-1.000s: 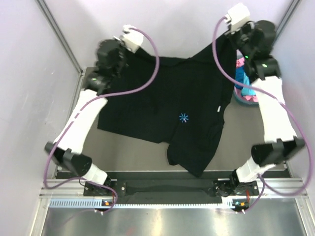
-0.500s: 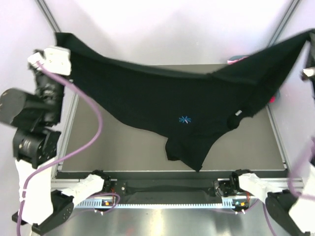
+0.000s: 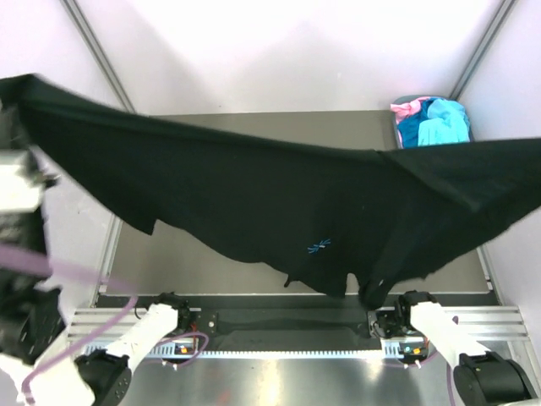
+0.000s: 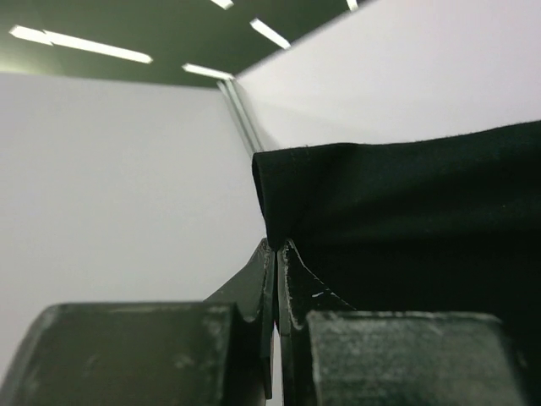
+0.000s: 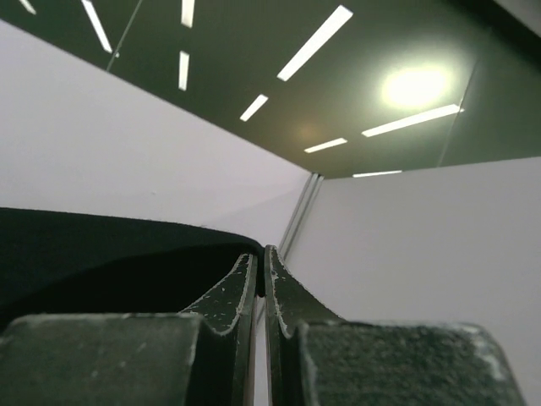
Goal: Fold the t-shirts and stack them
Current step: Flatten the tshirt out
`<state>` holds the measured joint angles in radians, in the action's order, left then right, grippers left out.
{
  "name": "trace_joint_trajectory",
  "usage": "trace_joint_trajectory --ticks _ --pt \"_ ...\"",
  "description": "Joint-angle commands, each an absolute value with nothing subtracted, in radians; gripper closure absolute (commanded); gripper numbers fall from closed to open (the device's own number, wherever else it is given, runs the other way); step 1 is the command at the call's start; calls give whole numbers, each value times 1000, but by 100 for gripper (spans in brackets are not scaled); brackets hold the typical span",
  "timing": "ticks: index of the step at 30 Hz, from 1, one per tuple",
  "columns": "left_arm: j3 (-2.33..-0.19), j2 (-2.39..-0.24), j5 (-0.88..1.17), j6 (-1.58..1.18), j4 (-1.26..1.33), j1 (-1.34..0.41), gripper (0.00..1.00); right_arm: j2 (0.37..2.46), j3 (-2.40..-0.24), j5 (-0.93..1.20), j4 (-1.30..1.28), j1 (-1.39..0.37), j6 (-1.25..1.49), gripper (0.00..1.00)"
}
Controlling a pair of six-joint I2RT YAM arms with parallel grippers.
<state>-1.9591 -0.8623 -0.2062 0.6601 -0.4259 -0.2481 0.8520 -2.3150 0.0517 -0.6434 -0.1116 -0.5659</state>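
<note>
A black t-shirt (image 3: 254, 190) is held stretched wide in the air above the table (image 3: 254, 127), its span reaching past the table's left edge and past its right edge. The cloth is highest at its two held ends and sags toward the table's near edge, where the lowest folds hang.

A small blue mark (image 3: 319, 246) is printed on the cloth, above the table's near edge. It is too small for any lettering to be made out.

The left gripper (image 4: 276, 254) is seen pressed together, with a hemmed corner of the shirt pinched between its fingers. The right gripper (image 5: 259, 264) is likewise clamped, and an edge of the dark cloth is caught between its tips.

A pile of blue and pink clothes (image 3: 431, 123) is seen at the table's far right corner, apart from the stretched shirt.
</note>
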Motion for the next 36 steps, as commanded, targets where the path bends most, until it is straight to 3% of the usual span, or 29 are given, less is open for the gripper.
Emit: trace_joint_trajectory --ticks 1,8,20,27,32,36 --pt "-2040 -847 -195 722 -263 -222 100 864 -2348 6 -523 -92 -587 100" --pt "-2048 -942 -308 863 -207 -242 100 942 -2297 -23 -399 -95 -655 100" --pt "-1726 -1073 -380 922 -400 -247 100 1014 -1704 47 -152 -95 -738 100" --pt "-1531 -1173 -244 744 -387 -249 100 1141 -1459 94 -32 -97 -790 100" --pt "-1352 -1322 -238 726 -211 -247 100 1325 -1396 95 46 -101 -818 100" --pt "-1337 -1512 -233 709 -73 -247 100 1550 -1506 43 3 -103 -767 100"
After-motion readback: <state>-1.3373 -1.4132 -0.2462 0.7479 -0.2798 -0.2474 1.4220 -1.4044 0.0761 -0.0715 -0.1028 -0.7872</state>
